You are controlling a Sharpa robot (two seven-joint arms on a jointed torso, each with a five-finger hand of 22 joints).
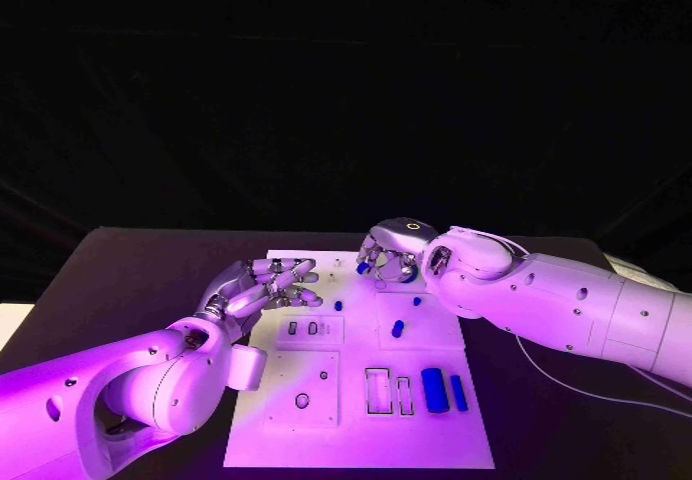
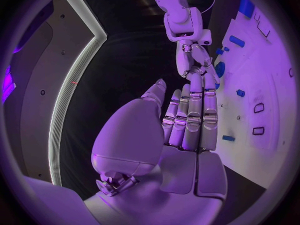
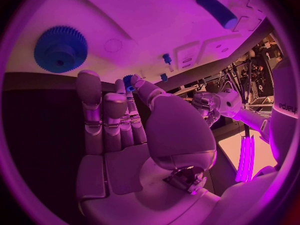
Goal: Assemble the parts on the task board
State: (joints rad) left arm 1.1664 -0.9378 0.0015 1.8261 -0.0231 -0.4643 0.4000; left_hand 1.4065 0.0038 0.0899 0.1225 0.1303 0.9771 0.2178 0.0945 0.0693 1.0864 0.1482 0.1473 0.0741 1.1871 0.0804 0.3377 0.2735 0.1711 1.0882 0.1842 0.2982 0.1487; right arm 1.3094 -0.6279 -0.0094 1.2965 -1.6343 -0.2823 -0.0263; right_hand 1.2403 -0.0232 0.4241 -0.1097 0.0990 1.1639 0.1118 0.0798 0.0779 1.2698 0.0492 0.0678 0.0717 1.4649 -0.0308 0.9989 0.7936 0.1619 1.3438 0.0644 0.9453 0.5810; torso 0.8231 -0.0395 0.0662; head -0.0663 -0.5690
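The white task board (image 1: 361, 420) lies in the middle of the black table. My right hand (image 1: 392, 253) hovers over the board's far edge and pinches a small blue part (image 3: 129, 80) between thumb and a fingertip. Beside that hand a blue gear (image 3: 60, 48) lies flat on the board. My left hand (image 1: 268, 286) hangs over the board's left edge with its fingers stretched out and holds nothing. A thick blue cylinder (image 1: 434, 390) and a thin blue bar (image 1: 459, 392) lie near the board's right front. A small blue peg (image 1: 398, 328) rests mid-board.
Two more small blue pieces (image 1: 339, 305) (image 1: 418, 300) sit on the board nearer to me than my right hand. Empty slots (image 1: 378, 390) and a round hole (image 1: 302, 401) show in the board's near half. A thin cable (image 1: 577, 390) runs across the table at the right.
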